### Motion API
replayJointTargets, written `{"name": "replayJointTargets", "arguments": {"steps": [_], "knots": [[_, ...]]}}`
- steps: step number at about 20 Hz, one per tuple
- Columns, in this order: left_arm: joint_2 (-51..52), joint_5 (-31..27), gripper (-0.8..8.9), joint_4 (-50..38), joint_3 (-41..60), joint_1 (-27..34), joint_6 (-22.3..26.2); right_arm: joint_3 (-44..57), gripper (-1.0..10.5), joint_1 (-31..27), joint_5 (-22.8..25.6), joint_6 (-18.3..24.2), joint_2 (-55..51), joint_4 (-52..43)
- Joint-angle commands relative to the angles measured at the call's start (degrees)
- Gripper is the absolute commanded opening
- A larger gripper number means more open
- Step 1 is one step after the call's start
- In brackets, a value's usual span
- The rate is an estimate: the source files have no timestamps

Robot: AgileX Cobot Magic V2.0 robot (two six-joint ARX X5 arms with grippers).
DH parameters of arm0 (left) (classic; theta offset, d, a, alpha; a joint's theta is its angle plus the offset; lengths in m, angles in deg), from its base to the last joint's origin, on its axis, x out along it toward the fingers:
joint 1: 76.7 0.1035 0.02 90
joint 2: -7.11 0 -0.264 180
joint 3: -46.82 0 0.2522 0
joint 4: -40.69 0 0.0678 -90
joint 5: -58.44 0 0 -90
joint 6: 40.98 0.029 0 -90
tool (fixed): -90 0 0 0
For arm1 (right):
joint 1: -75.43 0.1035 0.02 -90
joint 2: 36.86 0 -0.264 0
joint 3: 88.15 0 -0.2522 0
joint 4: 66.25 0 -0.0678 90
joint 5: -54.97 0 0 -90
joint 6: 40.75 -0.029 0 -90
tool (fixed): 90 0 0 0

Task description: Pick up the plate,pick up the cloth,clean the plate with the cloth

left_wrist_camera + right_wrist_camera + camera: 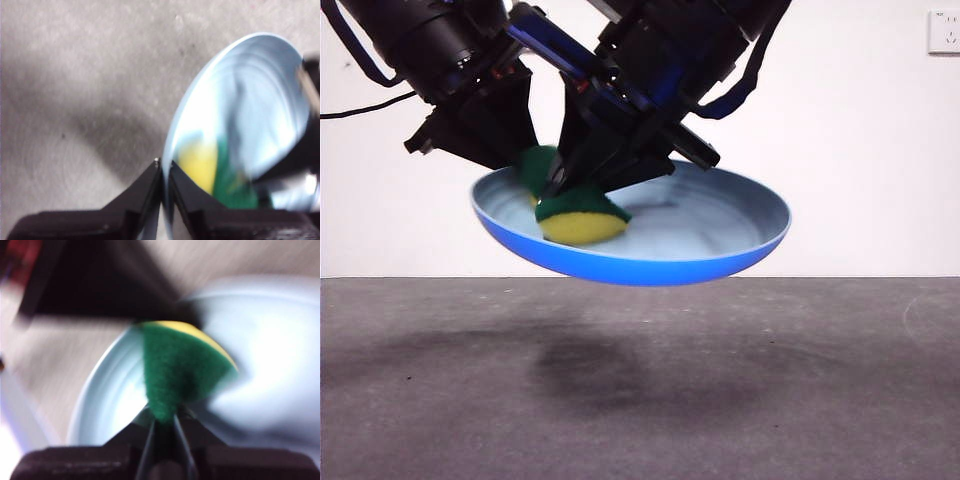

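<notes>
The light-blue plate (700, 235) hangs tilted above the grey table, held at its left rim by my left gripper (495, 165). In the left wrist view the left gripper (164, 172) is shut on the rim of the plate (260, 100). My right gripper (570, 180) comes down from the upper middle, shut on the cloth (582, 215), a yellow and green sponge pressed onto the plate's inner left side. The right wrist view is blurred: the right gripper (162, 422) pinches the green layer of the cloth (177, 365) over the plate (270, 340). The cloth (210, 170) also shows in the left wrist view.
The grey table (640, 400) lies below the raised plate, with the plate's shadow on it. A white wall stands behind, with a socket (943, 30) at the upper right.
</notes>
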Motion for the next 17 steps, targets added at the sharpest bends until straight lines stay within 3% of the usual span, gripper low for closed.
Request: {"name": "replayJointTargets", "arguments": {"steps": [1,3,6,9,11,14,17], "knots": [[0.0,2.2,-0.08,-1.9,-0.3,0.8,-1.1,0.9,-0.1,0.8,-0.2,1.7,1.1,8.0],[0.0,1.9,-0.08,-1.3,-0.3,1.8,-1.0,0.9,-0.1,0.7,2.3,3.1,1.1,14.3],[0.0,2.0,-0.08,1.3,-0.3,2.8,-0.8,0.9,-0.1,0.1,17.5,3.5,1.1,20.4],[0.0,2.0,-0.08,4.5,-0.3,2.9,0.7,0.9,-0.1,-1.4,31.0,3.5,1.1,19.7],[0.0,2.3,-0.08,5.8,-0.3,2.8,0.9,0.9,-0.1,-2.4,33.0,3.5,1.1,17.3],[0.0,3.6,-0.08,7.1,-0.3,2.7,2.0,0.9,-0.1,-4.4,32.0,3.2,1.1,11.7],[0.0,5.5,-0.08,7.2,-0.3,2.4,2.0,0.9,-0.1,-5.3,25.8,2.1,1.1,5.4]]}}
